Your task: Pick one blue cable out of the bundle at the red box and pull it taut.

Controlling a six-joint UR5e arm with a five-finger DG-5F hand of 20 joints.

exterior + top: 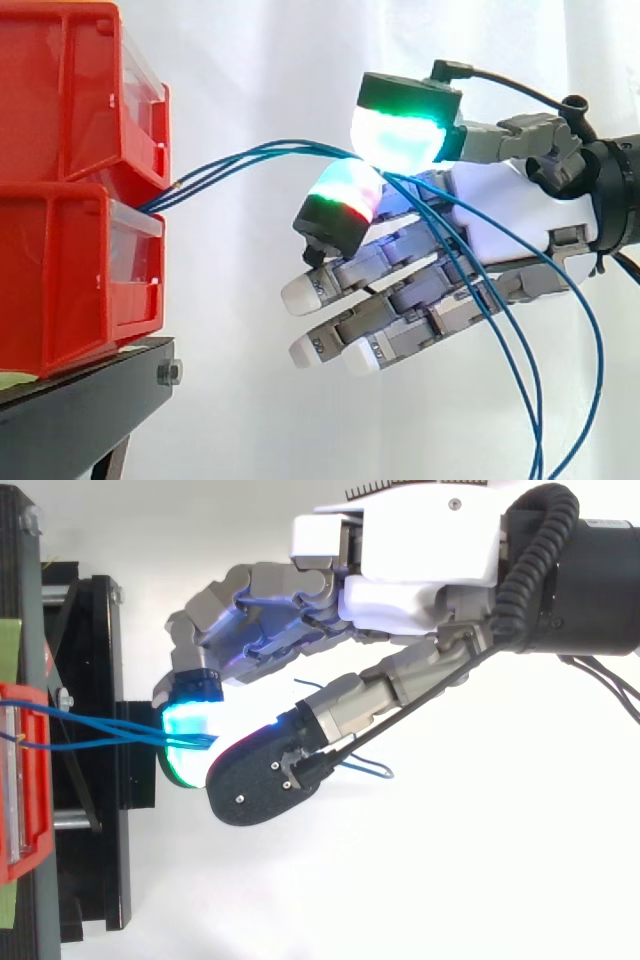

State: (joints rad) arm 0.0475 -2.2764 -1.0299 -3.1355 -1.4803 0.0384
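Three thin blue cables [250, 158] leave the gap between the upper red bin [70, 90] and the lower red bin [60, 280] and rise in a gentle arc to the right. My hand [500, 210] is right of the bins, apart from them. Its green-glowing thumb pad [400, 135] and a red-and-green fingertip [345, 195] are closed together where the cables meet them. Past the pinch the cables drop in loose loops in front of the palm. The other fingers stretch left, slightly bent. From above, the cables [100, 735] run from the bin [20, 780] into the cyan-lit pinch of the hand [400, 570].
The bins stand on a black stand [80, 400], also seen from above [95, 680]. A white curtain hangs behind. The hanging cable loops [560, 400] fall below the wrist at the lower right.
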